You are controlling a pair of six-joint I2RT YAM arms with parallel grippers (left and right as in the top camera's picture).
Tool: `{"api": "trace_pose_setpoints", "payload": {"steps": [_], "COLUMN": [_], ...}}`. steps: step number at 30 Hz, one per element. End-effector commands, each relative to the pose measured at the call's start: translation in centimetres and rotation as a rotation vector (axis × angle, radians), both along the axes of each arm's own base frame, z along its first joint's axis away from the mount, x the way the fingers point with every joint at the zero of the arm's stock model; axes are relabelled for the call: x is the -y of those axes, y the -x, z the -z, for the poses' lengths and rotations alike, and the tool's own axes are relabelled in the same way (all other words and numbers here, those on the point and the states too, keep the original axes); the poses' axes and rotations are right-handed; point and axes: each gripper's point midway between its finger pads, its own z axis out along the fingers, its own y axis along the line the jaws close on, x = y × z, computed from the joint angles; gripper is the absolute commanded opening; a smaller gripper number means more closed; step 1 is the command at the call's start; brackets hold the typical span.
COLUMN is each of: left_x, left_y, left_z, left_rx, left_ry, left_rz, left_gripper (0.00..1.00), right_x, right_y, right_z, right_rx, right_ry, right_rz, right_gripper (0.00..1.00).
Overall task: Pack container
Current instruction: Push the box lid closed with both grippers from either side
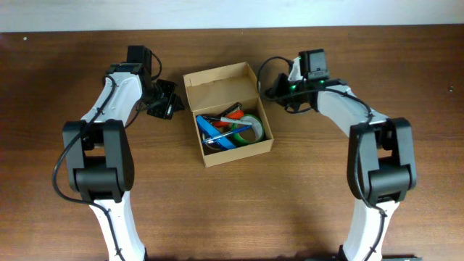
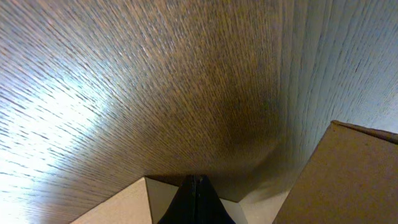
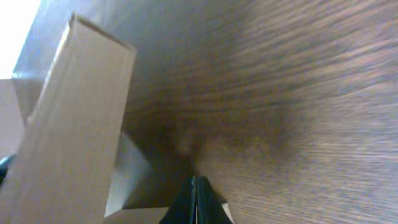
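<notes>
The container point(image 1: 217, 87) sits open at the middle of the far half of the table point(image 1: 304, 203), turned a little so that its corners point off-square. Its hinged flap lies back on the far side, close to the table's far edge. The near half of the wooden surface spreads wide in front of it. On the left and right there is only a narrow gap between the box walls and the two grippers.

The left gripper point(image 1: 163, 100) is just beside the container's left wall, near the flap end, apart from the cardboard. In its wrist view the dark fingers point(image 2: 186, 202) press together along a thin seam with nothing between them, and a corner of the container point(image 2: 348, 174) rises at the right. The right gripper point(image 1: 274, 90) is just off the right wall at about the same level. Its fingers point(image 3: 186, 202) are likewise closed flat on each other, empty, with the container point(image 3: 68, 124) tall at the left.

There is one container, with two arms and two grippers. Inside lie one green tape roll point(image 1: 248, 129), one orange-red pen point(image 1: 232, 114) and blue pieces point(image 1: 216, 135). The blue pieces overlap too much for a firm count, though there are at least two.
</notes>
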Motion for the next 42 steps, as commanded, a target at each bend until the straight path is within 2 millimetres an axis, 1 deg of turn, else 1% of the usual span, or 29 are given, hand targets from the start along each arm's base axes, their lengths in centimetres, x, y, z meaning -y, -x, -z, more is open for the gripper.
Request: {"api": "trace_pose_setpoints", "payload": {"steps": [1, 6, 10, 14, 18, 22, 25, 32, 37, 42], "left_x": [1.0, 1.8, 2.1, 2.2, 2.5, 2.9, 3.2, 3.6, 4.5, 5.1], "left_y": [-0.3, -0.5, -0.4, -1.0, -2.0, -3.0, -3.5, -3.7, -4.3, -4.9], "left_z": [-0.3, -0.2, 0.0, -0.1, -0.5, -1.0, -1.5, -1.8, -2.7, -3.8], "left_rx": [0.008, 0.021, 0.016, 0.042, 0.094, 0.146, 0.203, 0.231, 0.297, 0.358], "left_ry": [0.035, 0.037, 0.040, 0.042, 0.062, 0.083, 0.090, 0.106, 0.159, 0.192], "left_rz": [0.000, 0.017, 0.021, 0.025, 0.031, 0.049, 0.097, 0.131, 0.180, 0.221], "left_gripper": [0.02, 0.02, 0.02, 0.02, 0.02, 0.02, 0.02, 0.02, 0.02, 0.02], "right_x": [-1.4, -1.8, -1.8, -2.0, -2.5, -2.5, -2.9, -4.2, -4.7, -4.7], "right_y": [-0.3, -0.7, -0.9, -1.2, -1.8, -2.0, -2.1, -2.2, -2.2, -2.2], "right_z": [-0.4, -0.8, -0.9, -1.4, -2.1, -2.3, -2.9, -4.6, -5.4, -6.3], "right_rx": [0.017, 0.031, 0.042, 0.066, 0.107, 0.124, 0.176, 0.240, 0.266, 0.328], "right_ry": [-0.025, -0.038, -0.040, -0.052, -0.076, -0.076, -0.077, -0.150, -0.183, -0.163], "right_rz": [-0.024, -0.016, -0.016, -0.023, -0.037, -0.041, -0.093, -0.161, -0.189, -0.233], "right_gripper": [0.03, 0.03, 0.04, 0.03, 0.04, 0.03, 0.04, 0.04, 0.04, 0.04]}}
